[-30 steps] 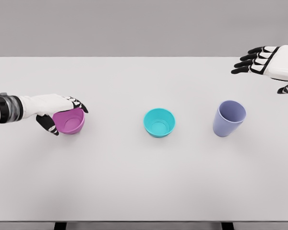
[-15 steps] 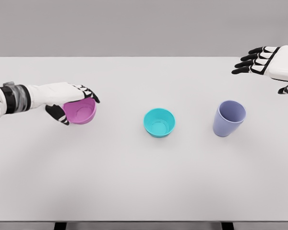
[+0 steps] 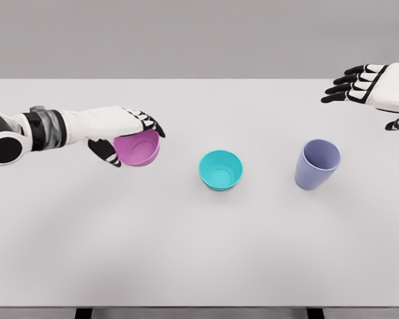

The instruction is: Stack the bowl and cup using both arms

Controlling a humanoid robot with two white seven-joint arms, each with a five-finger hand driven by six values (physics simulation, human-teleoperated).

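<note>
The left hand (image 3: pixel 123 129), fingers clasped on the small magenta plastic bowl (image 3: pixel 138 147), has carried it rightward off the white desk (image 3: pixel 199 252) toward the teal plastic bowl (image 3: pixel 221 170), nearing the stack. The right hand (image 3: pixel 372 86) hovers, fingers spread, beyond the lavender plastic cup (image 3: pixel 316 163).

White table (image 3: pixel 186 252), grey backdrop (image 3: pixel 186 33)

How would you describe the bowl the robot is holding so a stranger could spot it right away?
On the white table, look left of the teal bowl at the centre. There the left hand grips a pink bowl, the only pink thing, and the only one held.
</note>
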